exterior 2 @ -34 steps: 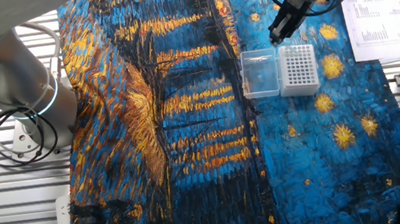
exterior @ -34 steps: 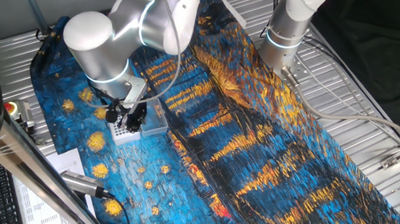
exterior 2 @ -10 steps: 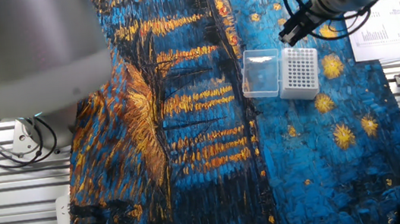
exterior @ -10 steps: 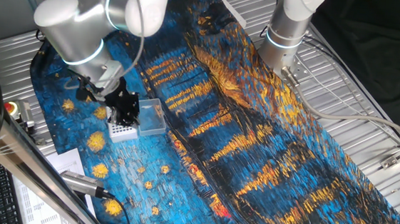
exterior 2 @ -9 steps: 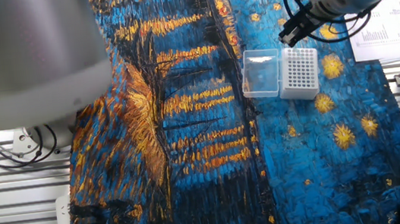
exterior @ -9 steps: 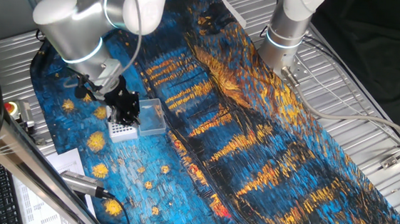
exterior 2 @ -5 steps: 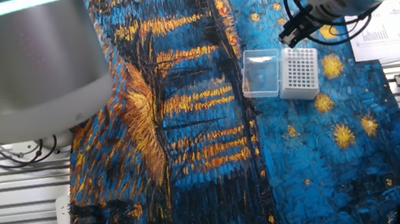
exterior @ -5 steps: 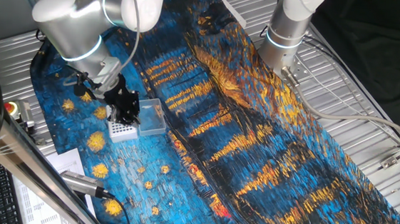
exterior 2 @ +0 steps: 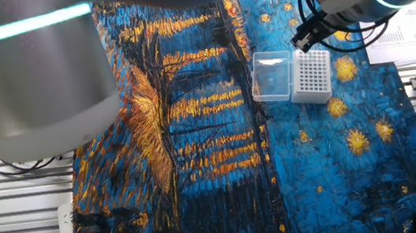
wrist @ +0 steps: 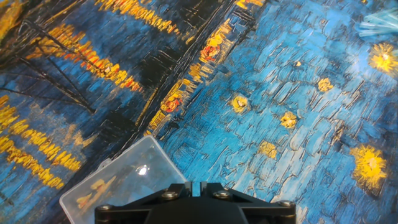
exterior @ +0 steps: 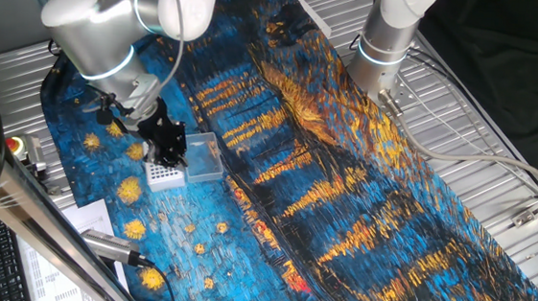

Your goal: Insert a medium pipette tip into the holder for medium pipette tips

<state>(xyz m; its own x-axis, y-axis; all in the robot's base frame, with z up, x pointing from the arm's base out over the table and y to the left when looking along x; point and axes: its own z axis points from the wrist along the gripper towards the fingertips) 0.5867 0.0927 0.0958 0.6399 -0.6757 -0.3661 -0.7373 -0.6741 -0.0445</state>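
Observation:
The holder for medium pipette tips (exterior: 160, 175) is a small white block with a grid of dark holes, standing on the blue part of the painted cloth. It also shows in the other fixed view (exterior 2: 310, 74). A clear plastic box (exterior: 203, 157) (exterior 2: 271, 77) touches its side, and shows in the hand view (wrist: 124, 183). My gripper (exterior: 165, 158) (exterior 2: 298, 44) hangs tilted just over the holder's far edge. In the hand view my gripper (wrist: 195, 185) has its fingers close together with only a thin slit. No pipette tip shows between them.
Translucent tips (wrist: 380, 25) lie on the cloth at the hand view's upper right. A second arm's base (exterior: 383, 46) stands at the back. Printed sheets (exterior 2: 395, 7), a metal pen-like tool (exterior: 112, 246) and a red button (exterior: 15, 145) lie off the cloth's edge.
The arm's upper links have swung, filling more of the other fixed view. The gripper has tilted and shifted only slightly, staying over the holder's edge. Holder and box have not moved.

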